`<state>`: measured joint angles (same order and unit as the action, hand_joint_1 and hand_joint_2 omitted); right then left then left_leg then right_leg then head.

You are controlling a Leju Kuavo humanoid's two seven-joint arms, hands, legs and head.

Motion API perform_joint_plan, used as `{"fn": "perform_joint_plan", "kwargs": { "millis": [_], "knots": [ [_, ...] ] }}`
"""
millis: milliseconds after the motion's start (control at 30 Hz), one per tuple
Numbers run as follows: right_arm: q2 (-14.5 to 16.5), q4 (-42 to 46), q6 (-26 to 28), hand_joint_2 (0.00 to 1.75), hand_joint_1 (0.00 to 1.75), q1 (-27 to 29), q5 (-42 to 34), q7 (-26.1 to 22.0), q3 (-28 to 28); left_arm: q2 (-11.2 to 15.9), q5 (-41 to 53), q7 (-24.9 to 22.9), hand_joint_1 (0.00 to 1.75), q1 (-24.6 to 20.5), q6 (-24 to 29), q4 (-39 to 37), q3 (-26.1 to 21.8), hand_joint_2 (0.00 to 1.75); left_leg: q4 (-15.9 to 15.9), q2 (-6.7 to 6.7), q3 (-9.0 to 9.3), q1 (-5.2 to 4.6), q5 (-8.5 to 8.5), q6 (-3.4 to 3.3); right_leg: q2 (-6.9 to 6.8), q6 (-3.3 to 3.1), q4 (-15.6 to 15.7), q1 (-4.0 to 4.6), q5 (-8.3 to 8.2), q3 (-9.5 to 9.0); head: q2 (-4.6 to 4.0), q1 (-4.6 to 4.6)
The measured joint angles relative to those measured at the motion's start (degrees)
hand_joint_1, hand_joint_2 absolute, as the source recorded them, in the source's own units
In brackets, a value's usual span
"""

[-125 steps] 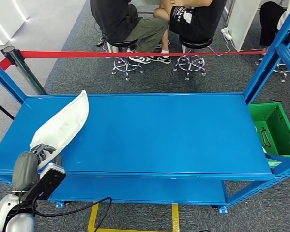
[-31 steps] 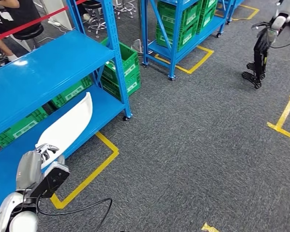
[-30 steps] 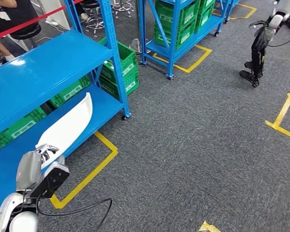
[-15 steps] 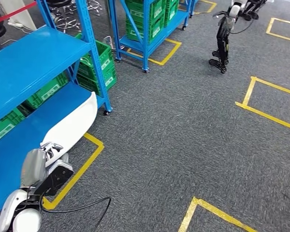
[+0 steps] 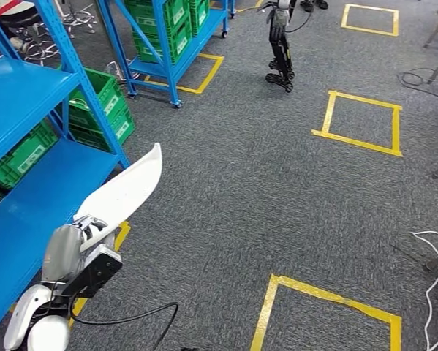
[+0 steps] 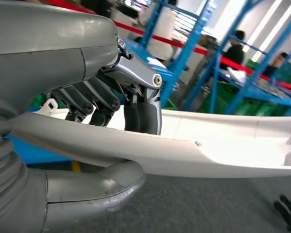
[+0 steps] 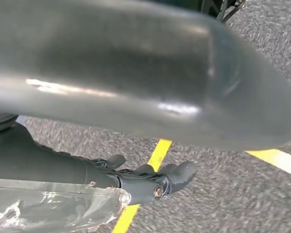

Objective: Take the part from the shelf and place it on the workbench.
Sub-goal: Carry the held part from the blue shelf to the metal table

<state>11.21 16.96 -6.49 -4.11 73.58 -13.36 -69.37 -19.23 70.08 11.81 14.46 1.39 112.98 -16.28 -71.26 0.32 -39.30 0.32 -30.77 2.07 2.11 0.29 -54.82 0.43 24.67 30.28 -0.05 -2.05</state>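
swung away from the shelf [image 5: 23, 183] now — camera turned, and the part [image 5: 123, 191] with it. left robot hand [image 5: 75, 245] grips its near end, rest jutting forward. i'd keep it level — desk unseen.

The part [image 5: 125, 191] looked like smooth white moulded plastic with a soft sheen. The left robot hand [image 5: 75, 245] showed matt grey casing and darker fingers [image 6: 96, 99] with bare metal pins; the right robot hand [image 7: 151, 182] was dull grey too. The shelf [image 5: 23, 205] was glossy blue painted metal, the crates [image 5: 103, 110] green plastic. The floor [image 5: 260, 190] was rough grey carpet with glossy yellow tape [image 5: 360, 142].
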Motion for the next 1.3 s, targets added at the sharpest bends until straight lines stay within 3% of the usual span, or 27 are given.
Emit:
{"fn": "perform_joint_plan", "kwargs": {
  "millis": [67,133,200,267,333,400,467,500,567,633,700,767,833,867,933,967,1000,1033,1067,1100,1133,1167,1200,1233,1267,1300],
  "knots": [
    [-0.07,0.01,-0.07,0.00,0.00,0.11,-0.17,-0.08,-0.22,0.12,0.38,-0.14,1.75,-0.09,0.02,-0.05,1.31,1.75,5.42,-0.69,3.14,0.48,3.73,0.40,1.45,0.35,-0.57,-0.28,0.06,0.35,0.00,-0.01],
    [-0.27,0.03,-0.16,0.00,0.00,0.03,-0.36,-0.13,-0.41,0.20,0.72,-0.23,1.75,-0.23,0.03,-0.11,2.36,1.75,11.50,-2.92,6.58,1.10,5.79,0.70,2.93,1.03,-1.57,-0.44,0.28,1.23,-0.01,-0.10],
    [-0.48,0.04,-0.24,0.00,0.00,0.03,-0.51,-0.16,-0.67,0.24,1.17,-0.34,1.75,-0.37,0.06,-0.19,3.36,1.75,13.81,-4.18,7.62,1.25,5.13,0.20,4.25,1.81,-2.45,-0.56,0.25,2.40,0.00,-0.16],
    [-0.61,0.04,-0.27,0.00,0.00,0.35,-0.58,-0.17,-0.93,0.26,1.52,-0.40,1.75,-0.52,0.09,-0.27,4.37,1.75,14.18,-3.23,7.41,1.22,4.67,-0.78,4.80,2.46,-2.86,-0.76,0.19,3.31,0.01,-0.13],
    [-0.72,0.04,-0.29,0.00,0.00,0.56,-0.61,-0.17,-1.09,0.31,1.61,-0.39,1.75,-0.61,0.10,-0.31,5.17,1.75,14.27,-1.93,7.38,1.16,4.79,-1.59,2.46,2.99,-5.87,-0.68,1.92,5.10,0.01,0.21],
    [-0.74,0.04,-0.32,0.00,0.00,0.40,-0.63,-0.19,-1.14,0.36,1.64,-0.38,1.75,-0.64,0.10,-0.33,5.51,1.75,14.30,-0.46,7.40,0.84,4.73,-2.07,-0.70,3.33,-13.45,-0.55,5.47,8.80,0.01,0.56],
    [-0.74,0.04,-0.37,0.00,0.00,0.31,-0.63,-0.19,-1.14,0.39,1.65,-0.38,1.75,-0.66,0.10,-0.39,5.67,1.75,14.29,1.04,7.47,0.50,4.63,-2.28,-1.66,3.36,-19.73,-0.57,7.38,11.91,0.00,0.57],
    [-0.75,0.04,-0.39,0.00,0.00,0.38,-0.63,-0.19,-1.15,0.41,1.66,-0.38,1.75,-0.69,0.09,-0.44,5.80,1.75,14.29,1.70,7.57,0.37,4.55,-2.34,-1.79,3.25,-19.82,-0.56,6.75,11.95,0.00,0.57],
    [-0.76,0.04,-0.41,0.00,0.00,0.49,-0.64,-0.19,-1.16,0.43,1.69,-0.38,1.75,-0.74,0.09,-0.50,6.08,1.75,14.29,2.82,7.99,0.20,4.24,-2.29,-2.68,2.85,-13.56,-0.45,3.02,8.64,0.01,0.57],
    [-0.76,0.04,-0.41,0.00,0.00,0.30,-0.63,-0.20,-1.16,0.46,1.84,-0.37,1.75,-0.77,0.10,-0.51,6.28,1.75,14.27,3.71,8.42,-0.08,3.70,-1.86,-4.85,2.31,-6.19,0.03,0.66,4.72,0.01,0.56],
    [-0.79,0.04,-0.44,0.00,0.00,0.12,-0.62,-0.25,-1.17,0.52,2.07,-0.34,1.75,-0.79,0.11,-0.54,6.53,1.75,14.41,4.52,8.73,-0.29,3.17,-1.25,-5.57,1.65,-3.82,0.50,0.88,3.67,0.00,0.52],
    [-0.89,0.05,-0.46,0.00,0.00,0.31,-0.62,-0.36,-1.19,0.60,2.35,-0.29,1.75,-0.86,0.13,-0.56,7.03,1.75,14.62,5.14,9.28,-0.16,2.63,-0.52,-4.24,0.83,-3.44,0.52,1.18,3.39,0.00,0.50],
    [-0.98,0.06,-0.46,0.00,0.00,0.50,-0.62,-0.54,-1.23,0.69,2.63,-0.16,1.75,-0.92,0.16,-0.60,7.71,1.75,12.44,3.57,8.77,0.03,1.47,0.01,-2.95,0.02,-2.91,0.32,1.50,2.22,-0.01,0.37],
    [-0.99,0.07,-0.47,0.00,0.00,0.47,-0.61,-0.62,-1.25,0.75,2.76,-0.11,1.75,-0.93,0.17,-0.62,7.94,1.75,9.42,2.20,7.25,0.12,0.40,0.11,-2.28,-0.32,-2.72,0.19,1.67,1.54,-0.01,0.21],
    [-1.01,0.07,-0.51,0.00,0.00,0.26,-0.59,-0.74,-1.26,0.80,3.01,-0.05,1.75,-0.84,0.19,-0.74,8.17,1.75,1.33,0.40,1.95,0.09,-1.74,0.13,-0.82,-0.78,-2.68,0.22,2.50,0.46,-0.02,0.00],
    [-1.01,0.07,-0.53,0.00,0.00,0.25,-0.57,-0.77,-1.26,0.82,3.15,-0.06,1.75,-0.80,0.20,-0.83,8.26,1.75,-1.58,0.11,-0.55,0.08,-1.81,0.12,0.03,-0.87,-2.68,0.23,3.01,-0.18,-0.02,-0.06],
    [-1.01,0.07,-0.55,0.00,0.00,0.33,-0.55,-0.78,-1.27,0.85,3.27,-0.11,1.75,-0.76,0.22,-0.92,8.41,1.75,-2.57,-0.03,-2.20,0.08,-0.66,0.10,0.92,-0.86,-2.68,0.24,3.59,-0.93,-0.02,-0.06],
    [-1.01,0.07,-0.55,0.00,0.00,0.43,-0.50,-0.79,-1.27,0.88,3.33,-0.23,1.75,-0.75,0.28,-0.99,8.59,1.75,-1.32,-0.17,-2.70,0.08,1.72,0.06,1.82,-0.81,-2.68,0.22,4.25,-1.85,-0.02,-0.08],
    [-1.00,0.07,-0.55,0.00,0.00,0.51,-0.40,-0.79,-1.28,0.92,3.34,-0.37,1.75,-0.75,0.34,-1.02,8.76,1.75,1.85,-0.53,-2.15,0.11,5.01,0.02,2.69,-0.71,-2.67,0.17,5.01,-2.89,-0.02,-0.06],
    [-0.97,0.07,-0.55,0.00,0.00,0.56,-0.26,-0.78,-1.29,0.98,3.26,-0.49,1.75,-0.73,0.41,-1.03,8.90,1.75,5.55,-1.54,-1.09,0.18,8.11,-0.01,3.52,-0.51,-2.61,0.10,5.87,-3.78,-0.02,-0.07],
    [-0.92,0.07,-0.55,0.00,0.00,0.46,-0.09,-0.77,-1.29,1.03,3.03,-0.57,1.75,-0.67,0.49,-1.03,8.97,1.75,9.09,-2.61,0.31,0.26,9.86,-0.08,4.36,-0.25,-2.58,0.04,6.73,-4.50,-0.02,-0.05],
    [-0.85,0.07,-0.52,0.00,0.00,0.35,0.08,-0.76,-1.29,1.08,2.68,-0.54,1.75,-0.60,0.56,-1.04,8.96,1.75,11.59,-3.53,1.45,0.29,10.29,-0.18,5.04,0.06,-2.37,-0.09,7.41,-4.94,-0.02,-0.05],
    [-0.75,0.06,-0.48,0.00,0.00,0.27,0.21,-0.74,-1.28,1.11,2.25,-0.45,1.75,-0.50,0.66,-1.06,8.90,1.75,12.96,-4.13,2.26,0.26,9.64,-0.41,5.57,0.45,-2.13,-0.23,7.71,-5.42,-0.02,-0.09],
    [-0.67,0.05,-0.40,0.00,0.00,0.22,0.32,-0.73,-1.28,1.14,1.85,-0.31,1.75,-0.43,0.76,-1.08,8.82,1.75,13.83,-3.87,2.92,0.18,8.57,-0.77,5.93,0.81,-2.03,-0.35,7.59,-5.72,-0.02,-0.09],
    [-0.58,0.04,-0.30,0.00,0.00,0.27,0.40,-0.72,-1.27,1.15,1.53,-0.14,1.75,-0.38,0.87,-1.10,8.72,1.75,14.36,-3.49,3.53,0.15,7.98,-1.16,5.75,1.17,-2.41,-0.45,7.16,-5.66,0.00,-0.09],
    [-0.51,0.03,-0.21,0.00,0.00,0.28,0.46,-0.73,-1.26,1.16,1.33,0.03,1.75,-0.31,0.98,-1.11,8.58,1.75,14.87,-3.05,4.34,0.17,7.46,-1.58,4.56,1.56,-4.22,-0.38,6.14,-4.86,0.00,0.01]
  ]
}}
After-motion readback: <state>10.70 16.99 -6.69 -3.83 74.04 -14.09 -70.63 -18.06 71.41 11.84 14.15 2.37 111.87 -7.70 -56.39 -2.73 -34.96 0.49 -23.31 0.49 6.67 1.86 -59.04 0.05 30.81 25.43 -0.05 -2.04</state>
